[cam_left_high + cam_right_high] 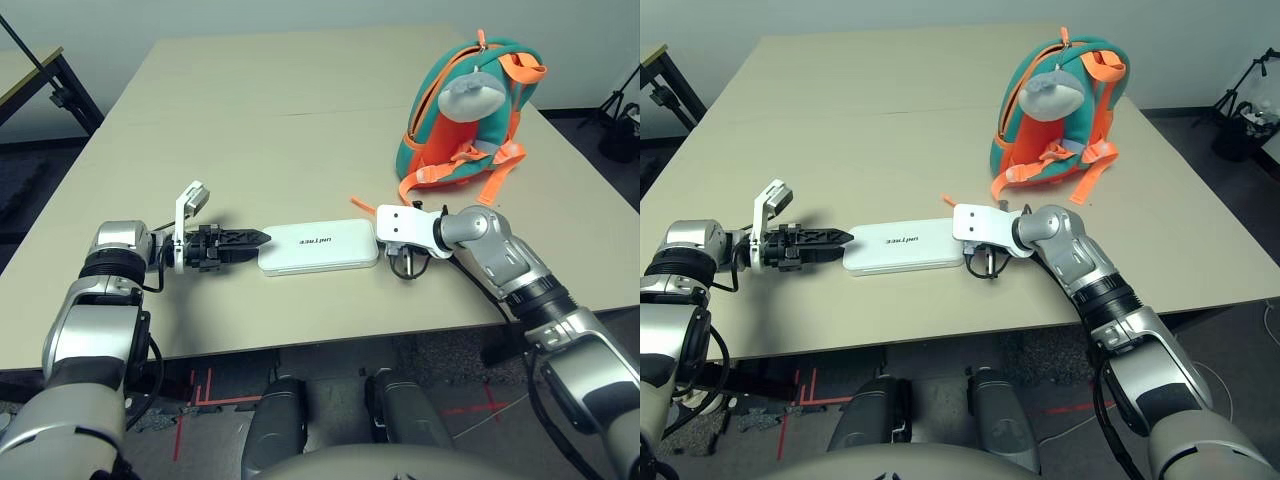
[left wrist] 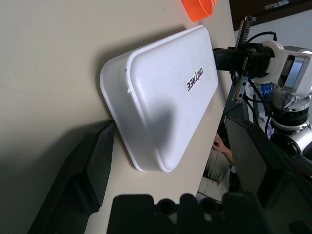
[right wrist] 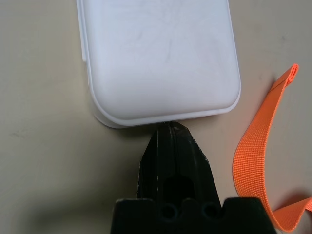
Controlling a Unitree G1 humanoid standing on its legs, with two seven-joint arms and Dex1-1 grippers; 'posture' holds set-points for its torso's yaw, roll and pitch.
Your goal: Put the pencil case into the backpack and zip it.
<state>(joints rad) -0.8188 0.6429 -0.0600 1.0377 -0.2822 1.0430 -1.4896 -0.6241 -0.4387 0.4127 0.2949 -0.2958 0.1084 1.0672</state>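
A: What's on the left?
B: The left gripper (image 1: 262, 237) sits at the left end of the pencil case (image 1: 318, 246), fingers spread wide, gripping nothing.
A: And the case?
B: Flat on the table (image 1: 250, 120), between both grippers.
A: The right one?
B: The right gripper (image 3: 171, 134) has its fingers pressed together, tip touching the case's right end, holding nothing. An orange strap (image 3: 258, 156) lies beside it; the backpack (image 1: 470, 110) stands further back.

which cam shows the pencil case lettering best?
Left wrist view: the pencil case sits close, its dark lettering large and legible. Both eye views show the whole case but with tiny lettering. Right wrist view shows one blank end.
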